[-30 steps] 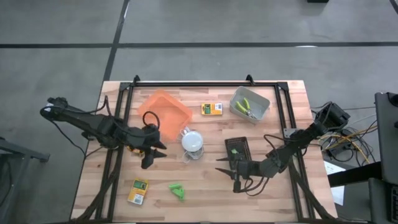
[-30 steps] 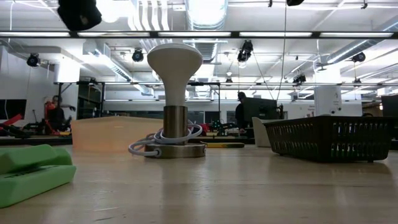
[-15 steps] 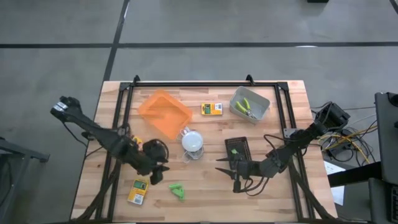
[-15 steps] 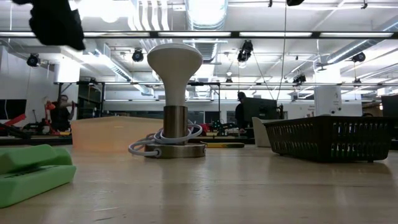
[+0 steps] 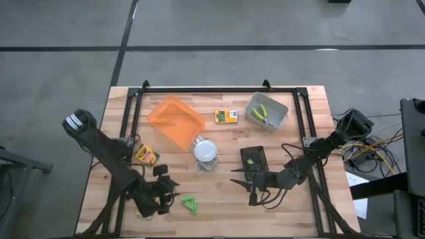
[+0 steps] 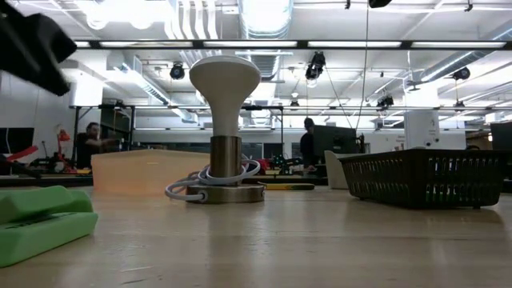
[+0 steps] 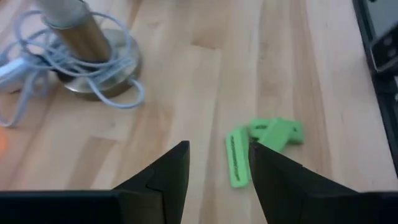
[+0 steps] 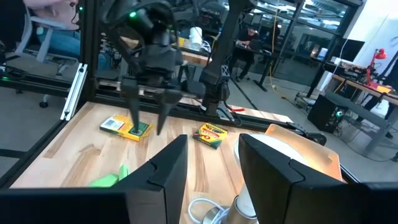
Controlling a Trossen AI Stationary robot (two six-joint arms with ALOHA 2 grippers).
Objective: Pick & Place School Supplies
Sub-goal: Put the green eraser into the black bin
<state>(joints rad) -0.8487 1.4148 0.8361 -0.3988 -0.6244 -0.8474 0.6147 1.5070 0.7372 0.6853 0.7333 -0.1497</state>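
Observation:
Bright green chunks (image 5: 189,204) lie on the wood near the table's front edge; they also show in the left wrist view (image 7: 237,157) and the low view (image 6: 40,224). My left gripper (image 5: 171,194) hangs open just left of them, fingers slanting down and holding nothing. A crayon box (image 5: 145,155) lies flat to the left, and a yellow-green box (image 8: 127,128) lies under my left arm. My right gripper (image 5: 239,176) waits open and level beside the black tray (image 5: 254,159).
A white domed lamp (image 5: 206,151) with a coiled cord stands mid-table. Behind it are an orange tray (image 5: 176,119), a yellow box (image 5: 226,116) and a grey bin (image 5: 267,111) holding yellow-green-handled tools. A black frame rail (image 5: 219,89) runs along the far edge.
My left gripper has swung from beside the orange tray toward the table's near edge and has come down, turning as it went. It now hangs close to the green chunks, and its fingers have stayed apart.

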